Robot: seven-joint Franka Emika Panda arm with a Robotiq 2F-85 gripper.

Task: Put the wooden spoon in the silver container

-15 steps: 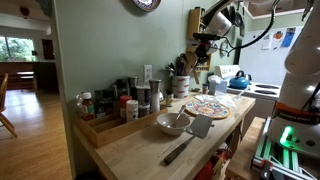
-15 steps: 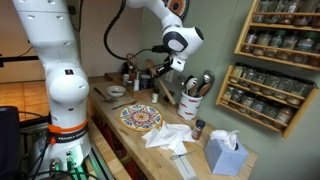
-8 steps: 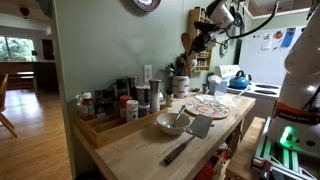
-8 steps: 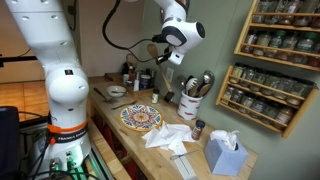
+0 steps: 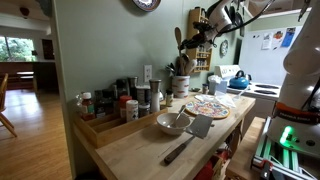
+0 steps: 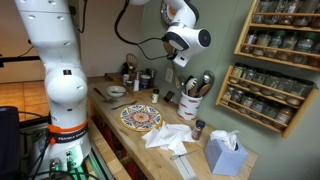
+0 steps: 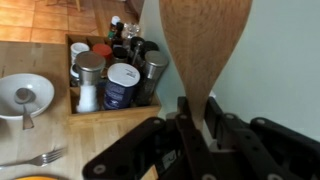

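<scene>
One wooden spoon (image 7: 205, 45), clamped upright in my gripper (image 7: 197, 112).
One silver container (image 5: 181, 86) stands far along the counter (image 5: 140, 150), beneath it.

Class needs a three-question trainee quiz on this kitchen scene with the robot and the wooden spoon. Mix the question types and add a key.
1. True or false: the wooden spoon stands in the silver container.
2. What grips the wooden spoon? A) the hand B) a bench clamp C) a person's fingers
3. Fill in: the silver container holds other ____.
Key: 1 false, it is held raised above the counter; 2 A; 3 utensils.
</scene>
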